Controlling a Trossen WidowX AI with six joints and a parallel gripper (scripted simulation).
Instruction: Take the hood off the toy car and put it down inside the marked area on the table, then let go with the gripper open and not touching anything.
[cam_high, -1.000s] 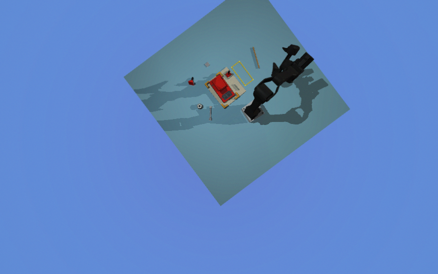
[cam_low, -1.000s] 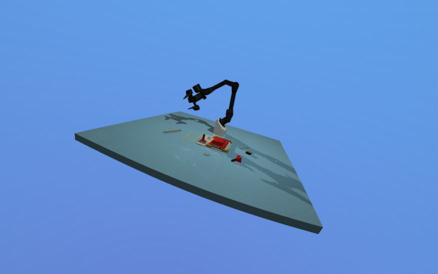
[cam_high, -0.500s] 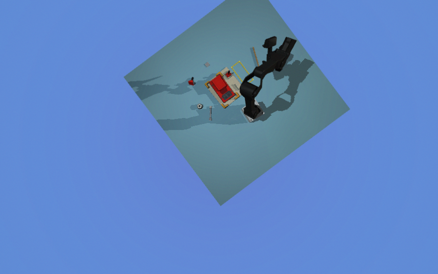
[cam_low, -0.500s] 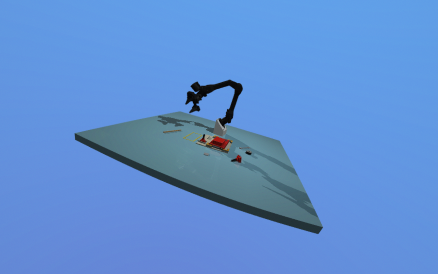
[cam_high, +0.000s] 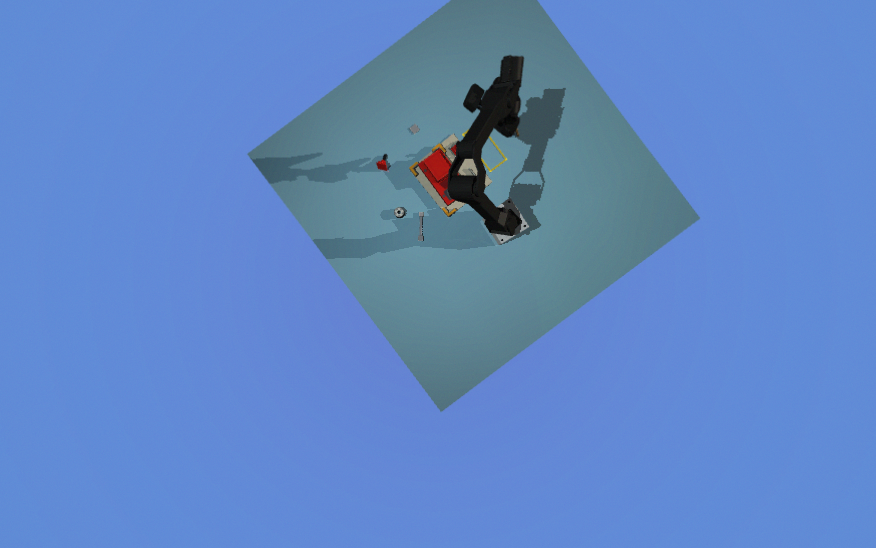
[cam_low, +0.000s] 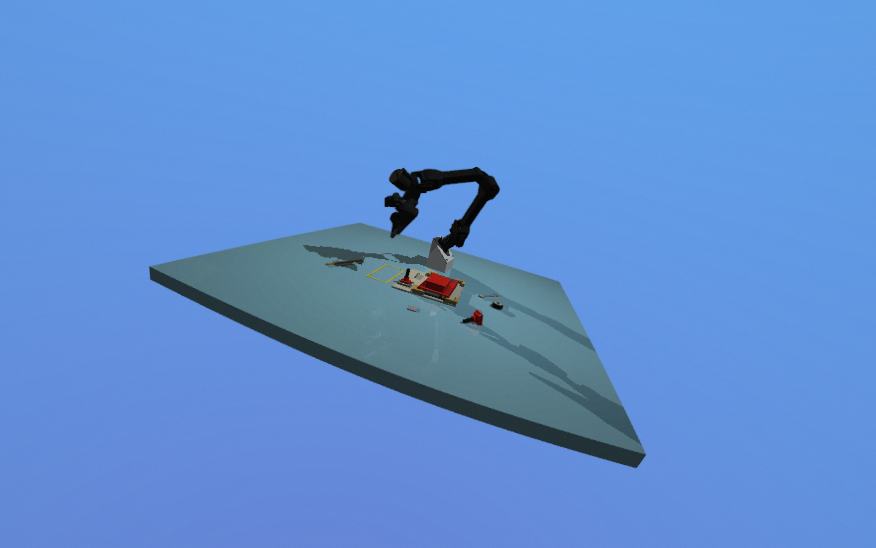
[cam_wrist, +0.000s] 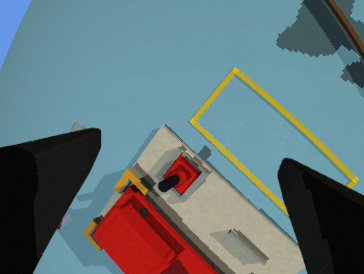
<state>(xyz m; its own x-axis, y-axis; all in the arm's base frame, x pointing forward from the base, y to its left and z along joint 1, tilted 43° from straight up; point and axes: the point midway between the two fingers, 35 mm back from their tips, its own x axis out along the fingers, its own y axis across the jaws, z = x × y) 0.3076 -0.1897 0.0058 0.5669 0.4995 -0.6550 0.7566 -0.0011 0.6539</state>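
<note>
The red toy car (cam_high: 438, 164) (cam_low: 440, 284) (cam_wrist: 135, 240) sits between orange corner pieces on a beige base (cam_wrist: 160, 145). A raised red block is on it; I cannot tell for certain which part is the hood. A small red part (cam_low: 405, 280) (cam_wrist: 185, 167) with a black knob stands on the base beside the car. The yellow outline of the marked area (cam_high: 498, 164) (cam_low: 378, 279) (cam_wrist: 214, 96) lies next to the base, with nothing seen inside it. My gripper (cam_low: 394, 232) (cam_wrist: 193, 153) is open and empty, high above the table, pointing down. The arm hides part of the base in the top view.
Another red part (cam_high: 383, 164) (cam_low: 477, 316) with a black end, a wheel (cam_high: 399, 211) (cam_low: 496, 305), a wrench (cam_high: 421, 226) (cam_low: 489, 295) and a small grey piece (cam_high: 414, 128) (cam_low: 412, 308) lie around the base. A brown strip (cam_low: 345, 262) lies beyond the marked area.
</note>
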